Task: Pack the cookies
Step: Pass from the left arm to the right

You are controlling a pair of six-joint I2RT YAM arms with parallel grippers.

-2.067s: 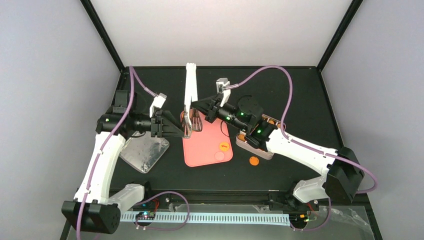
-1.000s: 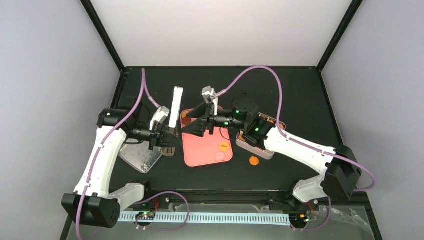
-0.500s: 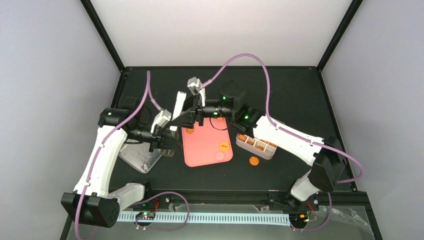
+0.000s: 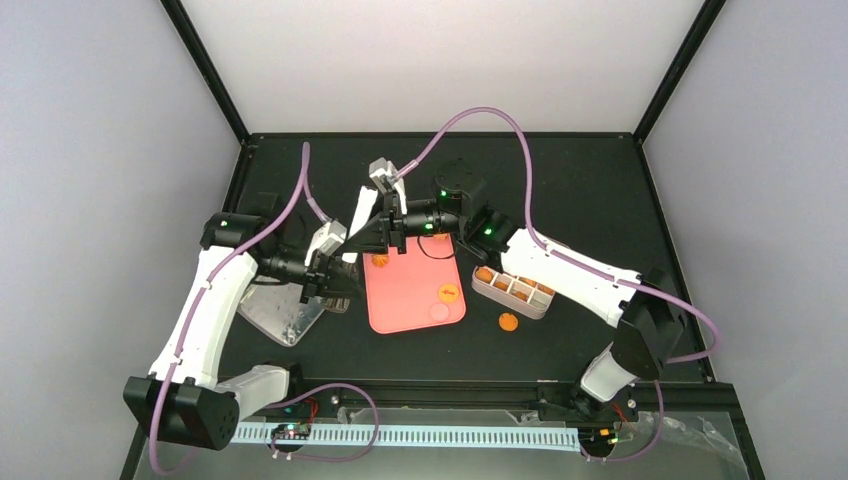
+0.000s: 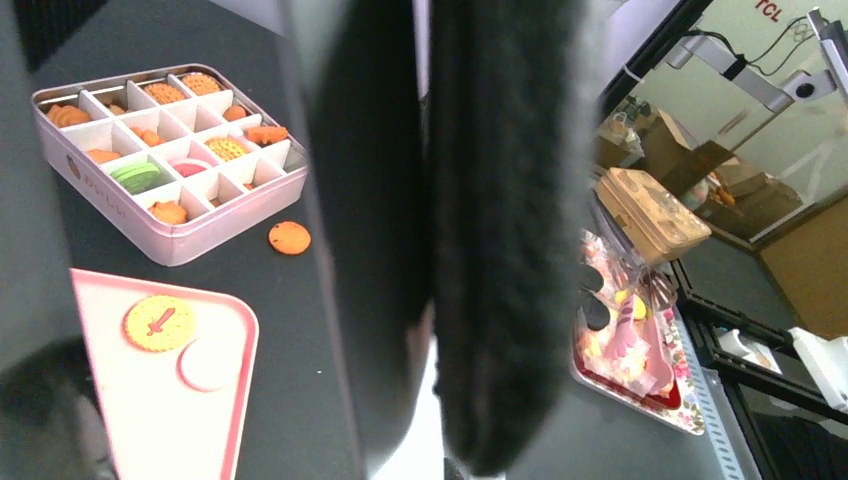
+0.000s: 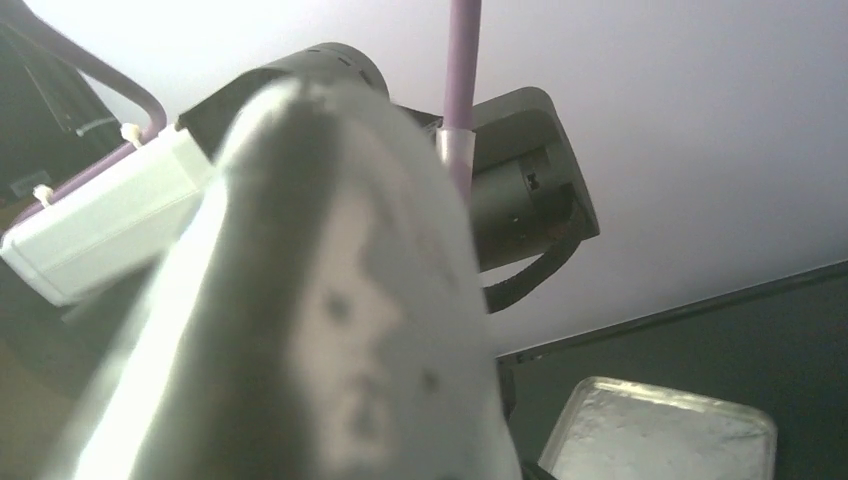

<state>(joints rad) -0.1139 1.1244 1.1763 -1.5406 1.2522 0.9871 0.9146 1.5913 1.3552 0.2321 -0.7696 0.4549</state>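
- The left gripper (image 4: 338, 283) is over the near left part of the table (image 4: 600, 200), between the metal lid (image 4: 285, 310) and the pink tray (image 4: 405, 295).
- In the left wrist view its two dark fingers (image 5: 510, 250) are pressed almost together, with only a thin white strip between them. From above, the long white tongs (image 4: 356, 215) rise out of this gripper, so it pinches the tongs.
- The right gripper (image 4: 358, 240) reaches across from the right side and its tip is just beside the tongs, above the far left corner of the pink tray.
- The right wrist view is filled by one blurred grey-white shape very near to the lens. I cannot tell if the jaws of this gripper are spread or pressed together.
- Most of the cookies (image 5: 160, 93) lie in the small compartments of a tin (image 5: 200, 235), which stands to the right of the pink tray and near to it.
- They are mostly orange and golden, with one green and one pink.
- A yellow cookie (image 4: 449, 292) lies on the right side of the pink tray, and a pale disc (image 4: 438, 312) lies just beside it, nearer to the arm bases.
- A loose orange cookie (image 4: 508, 322) lies on the bare table, just in front of the tin and apart from it.
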